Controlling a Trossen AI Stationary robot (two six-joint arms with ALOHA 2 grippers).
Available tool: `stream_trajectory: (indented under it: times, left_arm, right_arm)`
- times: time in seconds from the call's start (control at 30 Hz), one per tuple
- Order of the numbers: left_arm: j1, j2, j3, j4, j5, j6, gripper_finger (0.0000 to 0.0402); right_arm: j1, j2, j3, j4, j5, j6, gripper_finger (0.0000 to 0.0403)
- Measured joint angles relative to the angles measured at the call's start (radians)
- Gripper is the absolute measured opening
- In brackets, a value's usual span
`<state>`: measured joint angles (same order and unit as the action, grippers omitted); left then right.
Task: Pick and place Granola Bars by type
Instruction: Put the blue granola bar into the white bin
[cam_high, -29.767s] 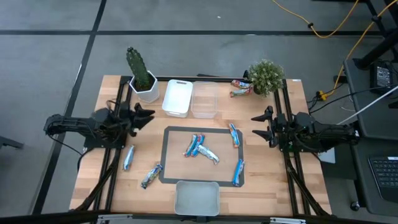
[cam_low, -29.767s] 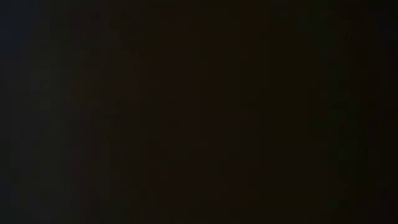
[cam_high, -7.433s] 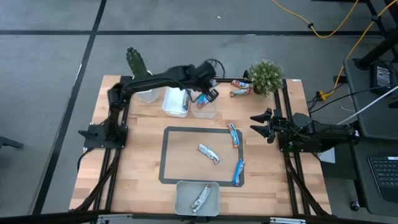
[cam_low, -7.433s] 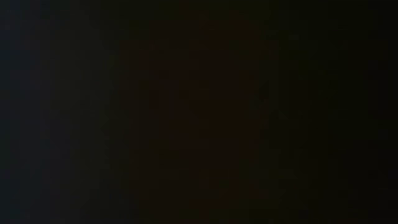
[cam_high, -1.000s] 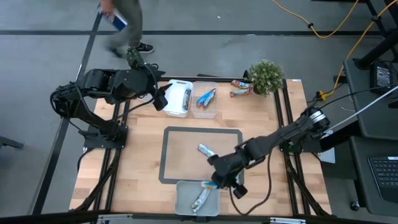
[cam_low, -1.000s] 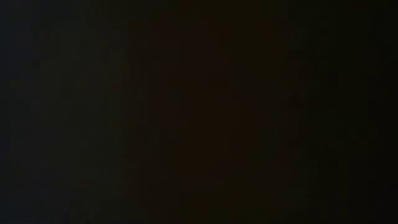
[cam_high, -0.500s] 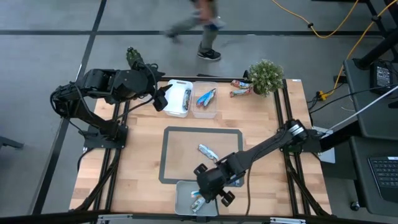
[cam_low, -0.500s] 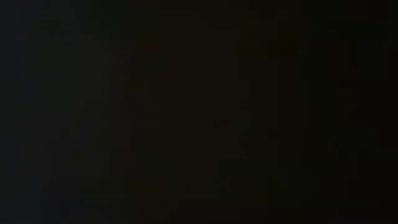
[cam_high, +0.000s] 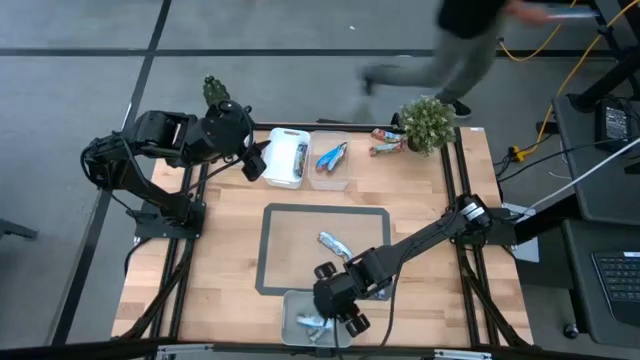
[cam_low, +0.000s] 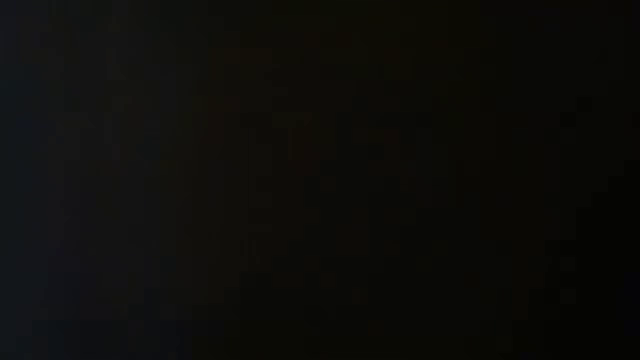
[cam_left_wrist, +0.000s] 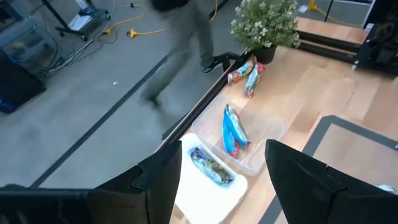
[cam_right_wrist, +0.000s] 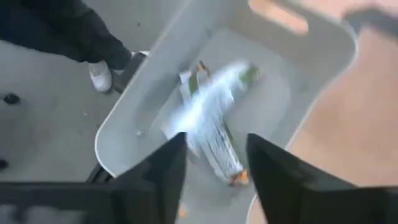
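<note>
My right gripper (cam_high: 338, 318) hangs open over the grey tray (cam_high: 292, 303) at the near edge. In the right wrist view (cam_right_wrist: 214, 144) silver-white bars (cam_right_wrist: 208, 134) lie crossed in that tray, the upper one blurred. My left gripper (cam_high: 257, 160) waits open beside the white tray (cam_high: 285, 175). The left wrist view (cam_left_wrist: 224, 155) shows a dark bar (cam_left_wrist: 211, 167) in the white tray and blue bars (cam_left_wrist: 233, 127) in the clear tray (cam_left_wrist: 261, 155). One silver bar (cam_high: 335, 244) lies on the grey-framed mat. Two brown-red bars (cam_high: 386, 141) rest by the bushy plant.
A cactus pot (cam_high: 215, 95) stands at the far left corner and a bushy plant (cam_high: 428, 122) at the far right. A person (cam_high: 470, 45) walks on the floor beyond the far edge. The low view is dark.
My right gripper has moved from the mat's near edge toward the table's near edge and a little left, over the grey tray, where the bars now lie crossed. The person has walked from left to right beyond the far edge.
</note>
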<state>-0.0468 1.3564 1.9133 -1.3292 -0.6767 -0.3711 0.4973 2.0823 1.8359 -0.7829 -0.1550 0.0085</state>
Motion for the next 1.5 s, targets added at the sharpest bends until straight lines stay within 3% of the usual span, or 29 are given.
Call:
stream_trajectory:
  times: [0.2,0.37,0.63,0.9,1.2,1.5]
  left_arm:
    - [0.000,0.000,0.000,-0.028,-0.001,-0.012,0.0224]
    - [0.000,0.000,0.000,-0.037,-0.002,-0.012,0.0224]
    - [0.000,0.000,0.000,-0.036,-0.002,-0.027,0.0224]
    - [0.000,0.000,0.000,-0.036,-0.002,-0.035,0.0224]
    - [0.000,0.000,0.000,-0.036,-0.003,-0.035,0.0224]
    - [0.000,0.005,0.000,-0.036,-0.019,-0.031,0.0224]
  right_arm:
    - [0.012,-0.033,0.000,-0.200,0.114,0.453,0.0247]
    - [0.048,-0.070,0.000,-0.457,0.205,0.910,0.0250]
    - [0.087,-0.072,-0.083,-0.576,0.232,1.270,0.0241]
    - [0.058,-0.070,-0.285,-0.572,0.164,1.458,0.0247]
    - [0.045,-0.073,-0.442,-0.322,0.070,1.473,0.0291]
    - [0.005,-0.074,-0.469,-0.244,0.077,1.437,0.0275]
